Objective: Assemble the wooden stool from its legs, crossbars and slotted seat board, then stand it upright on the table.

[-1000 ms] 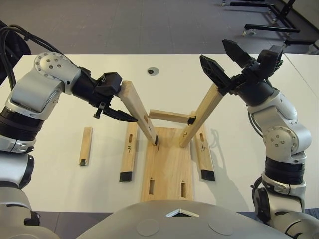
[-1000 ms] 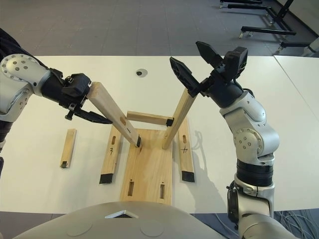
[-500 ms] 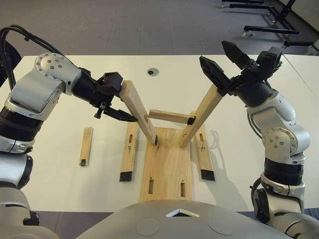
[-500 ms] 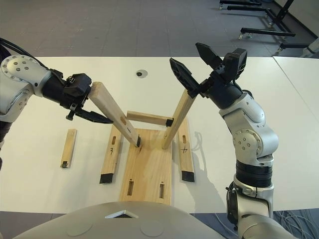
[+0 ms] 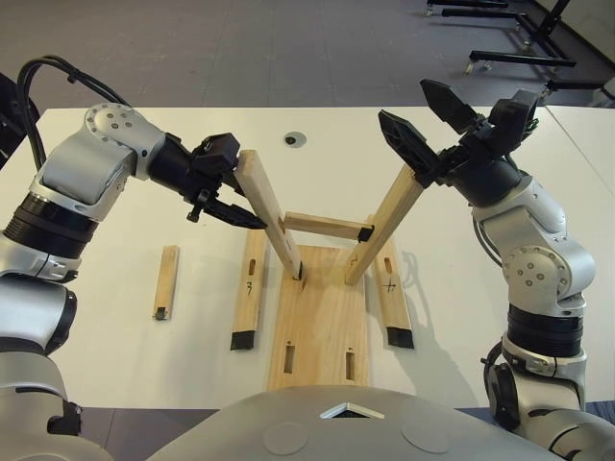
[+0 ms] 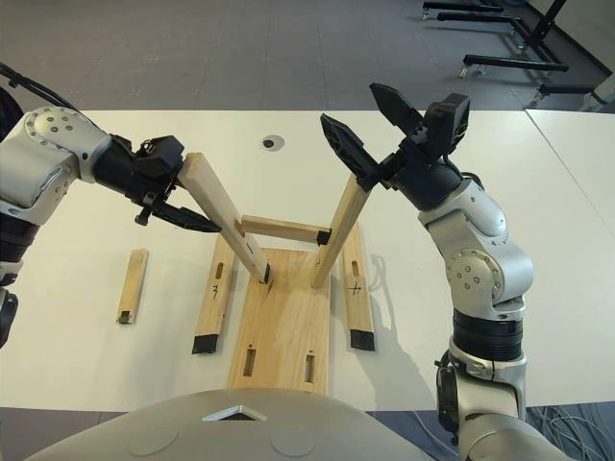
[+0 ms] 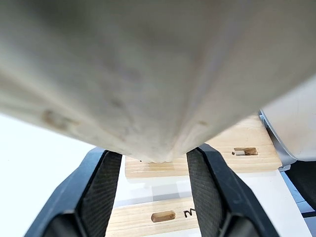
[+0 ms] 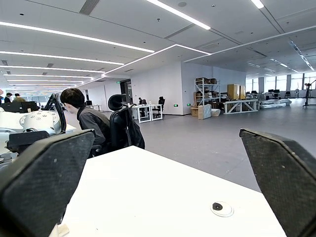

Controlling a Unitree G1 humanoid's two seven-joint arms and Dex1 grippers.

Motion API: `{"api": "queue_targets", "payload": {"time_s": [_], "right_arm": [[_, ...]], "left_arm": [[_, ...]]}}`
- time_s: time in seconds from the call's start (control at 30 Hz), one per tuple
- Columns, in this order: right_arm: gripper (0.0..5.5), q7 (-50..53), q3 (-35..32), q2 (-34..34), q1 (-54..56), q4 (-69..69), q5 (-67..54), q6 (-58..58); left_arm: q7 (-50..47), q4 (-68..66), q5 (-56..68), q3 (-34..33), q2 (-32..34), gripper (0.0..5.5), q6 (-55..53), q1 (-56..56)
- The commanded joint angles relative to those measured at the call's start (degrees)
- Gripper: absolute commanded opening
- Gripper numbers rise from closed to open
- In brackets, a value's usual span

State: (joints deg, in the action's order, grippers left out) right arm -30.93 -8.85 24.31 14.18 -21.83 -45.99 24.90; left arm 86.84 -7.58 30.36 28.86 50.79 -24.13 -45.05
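Note:
The slotted seat board (image 5: 322, 331) lies flat at the table's near middle. Two legs stand tilted in its far slots. My left gripper (image 5: 223, 188) is shut on the left leg (image 5: 269, 216) near its top; in the left wrist view its fingers (image 7: 98, 192) press either side of the wood. A crossbar (image 5: 325, 226) runs from the right leg (image 5: 384, 226) toward the left leg. My right gripper (image 5: 426, 125) is open over the right leg's top, its lower finger against the wood. Two more legs (image 5: 250, 288) (image 5: 390, 293) lie flat beside the board.
A short crossbar (image 5: 166, 280) lies alone on the table's left side. A round cable hole (image 5: 290, 137) sits near the far edge. Metal frames (image 5: 509, 53) stand on the floor behind, and a second table (image 5: 588, 130) adjoins on the right.
My left arm has tipped the left leg a little steeper, its top closer to the crossbar. The open right gripper has edged slightly left above the right leg.

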Motion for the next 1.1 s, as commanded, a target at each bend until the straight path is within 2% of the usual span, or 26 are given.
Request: {"api": "queue_targets", "payload": {"time_s": [0.03, 0.3, 0.57, 0.93, 1.1], "right_arm": [[5.39, -0.7, 5.2, 1.5, 1.1, -3.9, 1.3, 4.5], [5.39, -0.5, 9.5, 2.7, 3.3, -6.7, 3.1, 6.2], [5.39, -3.1, 8.6, 4.5, 1.3, -3.2, 3.5, 5.4], [5.39, -2.3, 15.7, 5.9, 8.2, -8.6, 6.2, 8.5], [5.39, -4.4, 17.1, 6.7, 8.5, -9.1, 6.8, 9.2]], "left_arm": [[-4.2, -7.0, -18.0, 12.1, 0.4, 2.10, -3.2, 8.6], [-3.7, -8.1, -18.6, 12.3, 0.2, 2.10, -2.3, 8.0], [-3.9, -8.1, -18.3, 11.9, 0.4, 2.10, -1.6, 9.3], [-3.9, -8.3, -19.3, 12.6, 0.2, 2.10, -0.9, 8.9], [-6.7, -9.3, -19.3, 10.4, -2.3, 2.10, 4.1, 8.3]]}}
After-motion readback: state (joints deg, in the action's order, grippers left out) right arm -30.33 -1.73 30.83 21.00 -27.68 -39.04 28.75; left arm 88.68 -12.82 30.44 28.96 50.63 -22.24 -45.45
